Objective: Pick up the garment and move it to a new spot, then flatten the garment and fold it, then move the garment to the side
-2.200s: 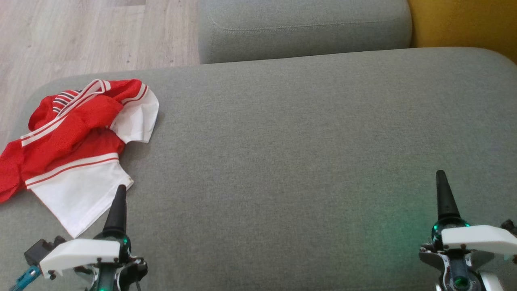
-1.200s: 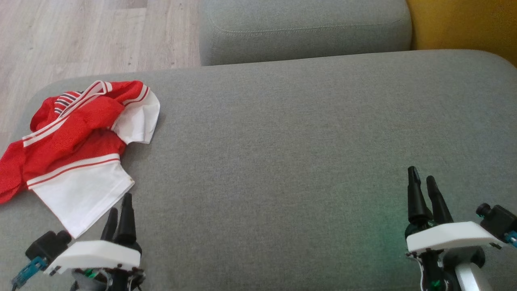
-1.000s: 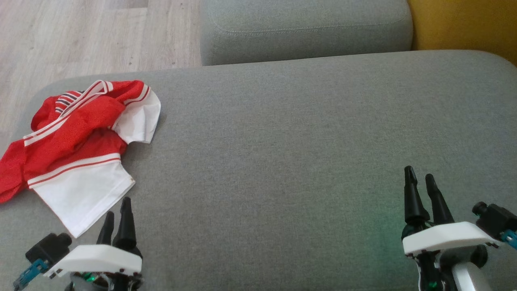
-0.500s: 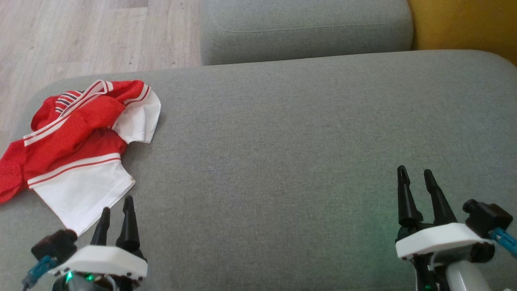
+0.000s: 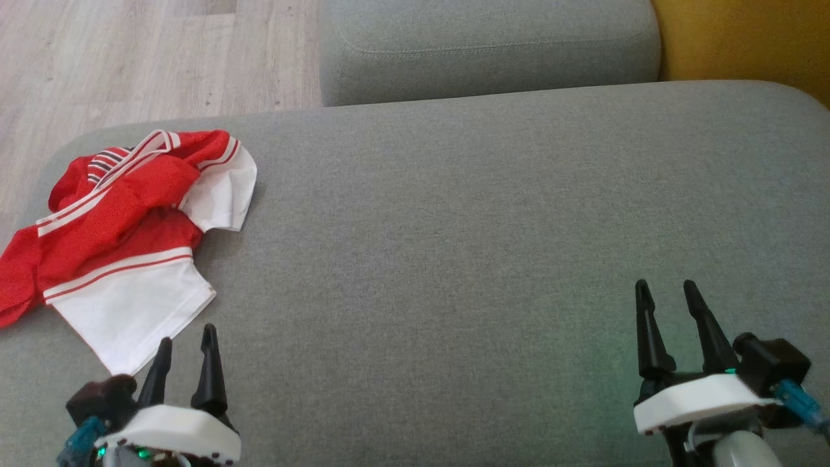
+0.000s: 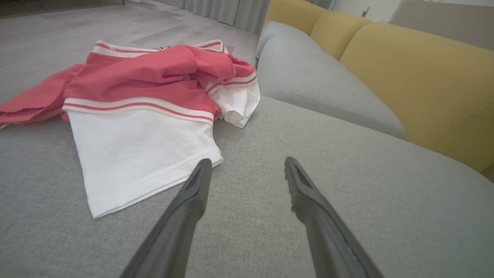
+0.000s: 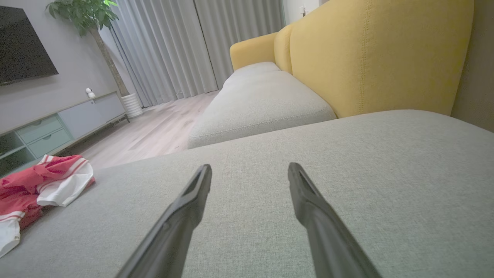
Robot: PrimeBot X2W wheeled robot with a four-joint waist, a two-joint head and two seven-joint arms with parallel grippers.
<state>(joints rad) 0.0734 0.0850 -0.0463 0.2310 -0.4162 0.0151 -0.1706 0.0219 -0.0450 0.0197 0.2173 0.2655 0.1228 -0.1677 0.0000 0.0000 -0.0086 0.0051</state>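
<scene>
A crumpled red and white garment [image 5: 123, 240] with striped trim lies at the left end of the grey sofa seat [image 5: 467, 246]. It shows large in the left wrist view as the garment [image 6: 146, 100] and small at the left edge of the right wrist view as the garment [image 7: 42, 181]. My left gripper [image 5: 186, 337] stands open just below the garment's white hem, with nothing between its fingers. In the left wrist view the left gripper [image 6: 247, 164] has one tip beside the hem corner. My right gripper [image 5: 668, 290] is open and empty over bare seat at the lower right; it appears as the right gripper [image 7: 249, 170] too.
A second grey cushion [image 5: 486, 48] lies beyond the seat, with a yellow backrest [image 5: 746, 39] at the far right. Wooden floor [image 5: 130, 58] runs past the seat's left edge. A TV cabinet [image 7: 58, 127] and a potted plant [image 7: 88, 15] stand across the room.
Both grippers turned, so two fingers of each now show side by side and spread. The left gripper shifted slightly without sinking; the garment has not moved.
</scene>
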